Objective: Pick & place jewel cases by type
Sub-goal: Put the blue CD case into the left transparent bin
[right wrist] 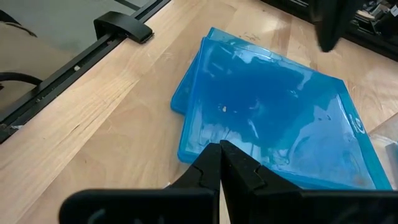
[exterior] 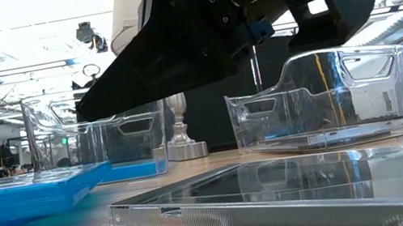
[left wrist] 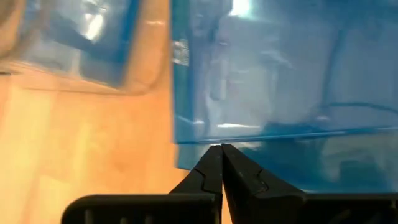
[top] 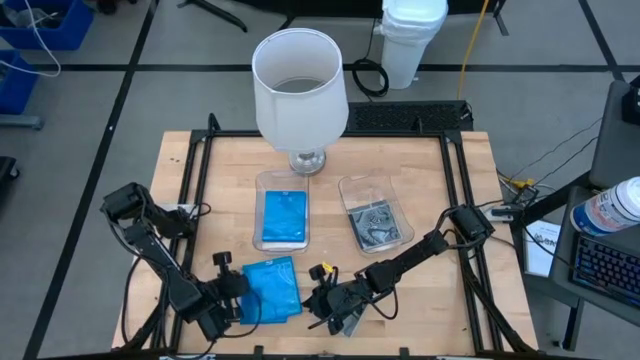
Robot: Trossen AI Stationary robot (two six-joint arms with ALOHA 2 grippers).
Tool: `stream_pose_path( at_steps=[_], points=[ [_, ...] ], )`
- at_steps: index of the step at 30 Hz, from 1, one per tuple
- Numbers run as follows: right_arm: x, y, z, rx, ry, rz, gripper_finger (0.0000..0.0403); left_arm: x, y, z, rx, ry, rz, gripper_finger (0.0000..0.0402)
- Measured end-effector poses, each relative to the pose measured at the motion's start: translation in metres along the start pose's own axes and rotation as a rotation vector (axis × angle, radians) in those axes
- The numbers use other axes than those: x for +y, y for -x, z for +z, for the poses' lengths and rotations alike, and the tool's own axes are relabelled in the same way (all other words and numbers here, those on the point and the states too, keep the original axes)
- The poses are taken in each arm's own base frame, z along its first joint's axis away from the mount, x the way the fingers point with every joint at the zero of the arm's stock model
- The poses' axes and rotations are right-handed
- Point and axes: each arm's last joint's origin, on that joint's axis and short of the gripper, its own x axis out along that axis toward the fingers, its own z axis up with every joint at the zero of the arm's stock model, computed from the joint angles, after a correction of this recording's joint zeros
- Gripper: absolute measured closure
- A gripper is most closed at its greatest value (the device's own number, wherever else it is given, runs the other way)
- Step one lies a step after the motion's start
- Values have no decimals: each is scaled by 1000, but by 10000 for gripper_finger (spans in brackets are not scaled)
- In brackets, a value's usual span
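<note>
**Work Table Status: Jewel Cases, Trays and Grippers**

1. Table (top: 456, 279). A wooden work table carries all items. A white lamp (top: 298, 85) stands at the middle of the far edge.

2. Trays. Two clear trays sit side by side at the centre of the table. The left tray (top: 283, 215) holds a blue jewel case (top: 284, 217). The right tray (top: 375, 222) holds a smoky dark grey jewel case (top: 373, 226).

3. Loose blue cases. A stack of blue jewel cases (top: 272, 290) lies near the front edge, left of centre, in front of the left tray. In the right wrist view two cases are visible, the upper one skewed over the lower.

4. Loose clear case. In the low view a clear jewel case (exterior: 280, 190) lies flat at the front edge, just beside the blue stack.

5. Left gripper (top: 238, 300). Positioned at the left edge of the blue stack. The fingers are pressed together; the left wrist view shows the tips meeting at the case edge. No case is pinched between them.

6. Right gripper (top: 322, 298). Positioned near the front edge, just right of the blue stack. The fingers are fully closed and hold nothing.
</note>
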Motion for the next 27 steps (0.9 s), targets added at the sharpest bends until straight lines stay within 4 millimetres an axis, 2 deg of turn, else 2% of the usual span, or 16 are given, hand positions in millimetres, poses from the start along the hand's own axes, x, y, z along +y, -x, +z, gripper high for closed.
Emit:
stream_pose_path(
  at_steps=[5,11,16,27],
  points=[
    [-1,0,0,0,-44,-1,403,3,-1,1,-19,-66,33,388],
    [-1,0,2,-17,-84,-3,403,10,-12,5,13,-87,55,392],
    [-2,0,7,-72,-115,-6,403,10,-20,10,20,-113,13,392],
    [-1,1,12,-125,-195,0,403,6,-21,12,12,-177,-33,395]
  ],
)
